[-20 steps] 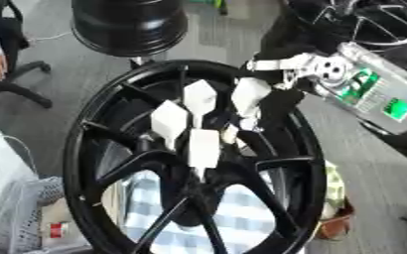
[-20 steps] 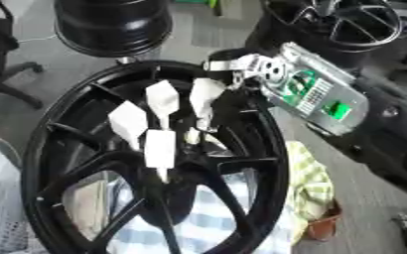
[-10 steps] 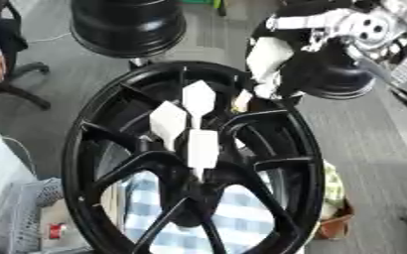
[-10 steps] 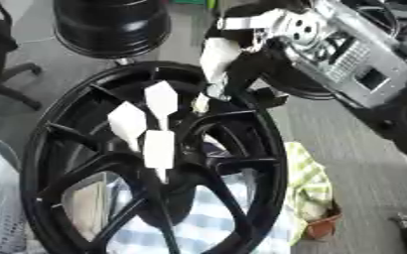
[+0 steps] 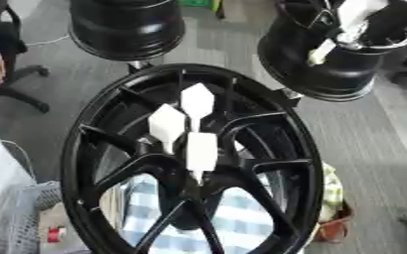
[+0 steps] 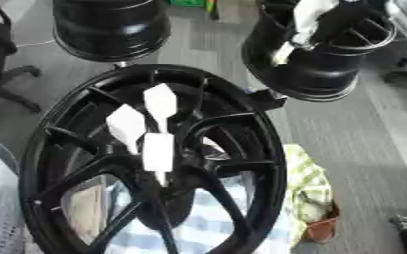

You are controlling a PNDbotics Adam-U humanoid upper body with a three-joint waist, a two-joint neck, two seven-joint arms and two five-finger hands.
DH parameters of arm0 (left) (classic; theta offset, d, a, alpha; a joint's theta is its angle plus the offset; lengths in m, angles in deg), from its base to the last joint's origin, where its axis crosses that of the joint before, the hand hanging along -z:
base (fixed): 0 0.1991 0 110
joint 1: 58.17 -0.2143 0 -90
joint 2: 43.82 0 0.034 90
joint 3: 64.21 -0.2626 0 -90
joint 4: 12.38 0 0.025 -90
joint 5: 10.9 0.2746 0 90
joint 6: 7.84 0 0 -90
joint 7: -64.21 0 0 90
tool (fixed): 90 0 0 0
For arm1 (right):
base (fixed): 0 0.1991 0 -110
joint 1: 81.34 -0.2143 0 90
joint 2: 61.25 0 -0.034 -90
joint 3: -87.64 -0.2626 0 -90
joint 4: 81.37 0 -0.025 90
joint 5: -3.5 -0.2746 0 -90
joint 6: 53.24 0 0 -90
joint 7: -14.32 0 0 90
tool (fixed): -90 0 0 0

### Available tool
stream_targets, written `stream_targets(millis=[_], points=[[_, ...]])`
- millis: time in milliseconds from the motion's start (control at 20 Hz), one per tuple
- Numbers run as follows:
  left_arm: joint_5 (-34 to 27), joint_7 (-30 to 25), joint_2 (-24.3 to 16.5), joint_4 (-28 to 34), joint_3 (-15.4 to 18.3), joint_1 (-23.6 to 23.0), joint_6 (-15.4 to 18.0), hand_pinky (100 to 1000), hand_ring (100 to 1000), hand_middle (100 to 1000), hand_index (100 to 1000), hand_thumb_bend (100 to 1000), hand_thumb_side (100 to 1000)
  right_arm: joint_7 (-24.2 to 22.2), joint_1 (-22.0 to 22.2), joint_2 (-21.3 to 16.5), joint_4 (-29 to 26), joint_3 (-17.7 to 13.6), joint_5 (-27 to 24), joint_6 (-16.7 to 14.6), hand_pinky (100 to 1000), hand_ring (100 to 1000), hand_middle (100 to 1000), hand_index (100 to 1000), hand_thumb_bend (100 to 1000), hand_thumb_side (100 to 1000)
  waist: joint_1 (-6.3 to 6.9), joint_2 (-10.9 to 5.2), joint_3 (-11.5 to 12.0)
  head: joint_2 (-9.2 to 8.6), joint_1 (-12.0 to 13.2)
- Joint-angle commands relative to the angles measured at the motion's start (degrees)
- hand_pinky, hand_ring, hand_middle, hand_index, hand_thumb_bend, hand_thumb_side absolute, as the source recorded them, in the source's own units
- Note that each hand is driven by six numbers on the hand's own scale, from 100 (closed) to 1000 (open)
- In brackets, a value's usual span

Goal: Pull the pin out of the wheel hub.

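The black wheel hub (image 5: 304,149) lies flat in the middle of both views. Three white pins with thick, cube-like heads stand near its centre: one at the back (image 5: 196,100), one to the left (image 5: 166,124), one in front (image 5: 201,151). My right hand (image 5: 391,21) is at the top right, raised well clear of the hub, over a black wheel behind it. It is shut on a fourth white pin (image 5: 322,51), which hangs slanting down and to the left from it. The hand shows only as a dark shape at the picture's edge. My left hand shows in neither view.
Two more black wheels stand behind the hub, back left (image 5: 124,27) and back right (image 5: 333,74). A blue checked cloth (image 5: 233,221) lies under the hub, a yellow-green cloth (image 6: 307,183) at its right. A grey basket (image 5: 16,218) sits lower left. A person sits at the left edge.
My right hand has risen up and to the right, away from the hub, taking one white pin with it. Three pins stay in the hub where there were more. The camera has barely shifted.
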Motion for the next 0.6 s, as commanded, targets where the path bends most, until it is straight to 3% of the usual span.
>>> stream_targets(millis=[50, 300, 400, 450, 550, 600], points=[[0.4, 0.4, -1.3, 1.0, 0.7, 0.3, 0.0, 774, 785, 697, 892, 180, 565, 2.4, 0.7, -4.2, 4.7, -5.9, 3.3, 3.2, 759, 574, 470, 579, 220, 100, 0.45, -0.59, -0.1, -0.89, 0.5], [0.5, 0.6, -1.3, 1.0, 0.7, 0.5, 0.1, 774, 785, 697, 892, 181, 564, 7.1, 3.1, -4.6, 12.4, -13.5, 8.1, 7.8, 783, 663, 562, 681, 332, 100, 0.59, -0.39, 0.2, -0.86, 0.5], [0.5, 0.5, -1.3, 1.0, 0.6, 0.5, 0.1, 775, 785, 697, 892, 180, 566, 8.9, 3.6, -4.3, 15.3, -15.5, 9.9, 9.5, 801, 750, 673, 776, 507, 100, 0.67, -0.34, 0.3, -0.83, 0.5], [0.5, 0.5, -1.2, 1.0, 0.6, 0.5, 0.1, 775, 785, 697, 892, 180, 565, 9.8, 3.5, -3.8, 16.9, -16.1, 10.8, 10.2, 811, 780, 729, 812, 577, 157, 0.74, -0.33, 0.3, -0.80, 0.5], [0.5, 0.5, -1.2, 1.0, 0.6, 0.4, 0.0, 775, 785, 697, 892, 180, 564, 11.8, 2.7, -2.8, 20.3, -17.1, 12.9, 10.4, 830, 833, 810, 864, 622, 224, 0.90, -0.35, 0.3, -0.76, 0.6], [0.5, 0.5, -1.2, 1.0, 0.6, 0.4, 0.0, 775, 785, 697, 892, 181, 564, 12.9, 1.0, -1.6, 26.0, -17.5, 16.7, 7.8, 839, 857, 834, 876, 617, 227, 1.00, -0.44, 0.3, -0.66, 0.6]])
